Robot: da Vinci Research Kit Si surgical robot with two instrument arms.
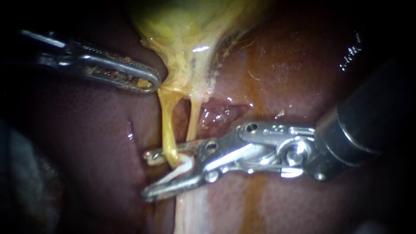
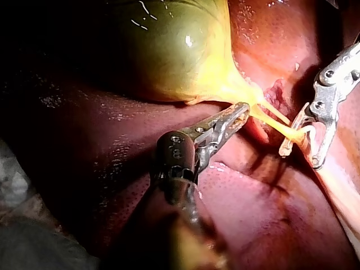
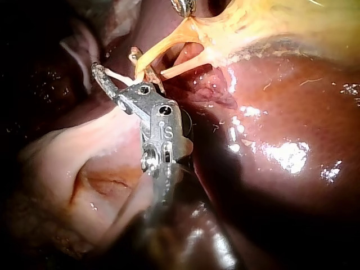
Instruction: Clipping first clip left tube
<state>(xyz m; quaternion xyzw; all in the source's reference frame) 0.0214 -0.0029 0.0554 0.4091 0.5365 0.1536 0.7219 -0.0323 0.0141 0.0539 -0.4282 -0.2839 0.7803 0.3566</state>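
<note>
Two thin tubes run down from the yellow gallbladder (image 1: 190,39): the left tube (image 1: 167,125), yellow, and the paler right tube (image 1: 193,119). My right instrument (image 1: 147,175) comes in from the right with its jaws open astride the left tube's lower end. A white clip (image 1: 182,168) sits in those jaws, curving around that tube. In the right wrist view the same jaws (image 3: 117,63) straddle the yellow tube (image 3: 163,46). My left instrument (image 1: 149,82) holds the gallbladder's lower edge and keeps the tubes taut; the left wrist view shows its jaws (image 2: 239,112) shut on that yellow tissue.
Dark red liver (image 1: 294,65) surrounds the tubes on both sides. A pale band of tissue (image 1: 190,212) runs down below the right instrument's jaws. A raw pink patch (image 1: 221,112) lies just right of the right tube.
</note>
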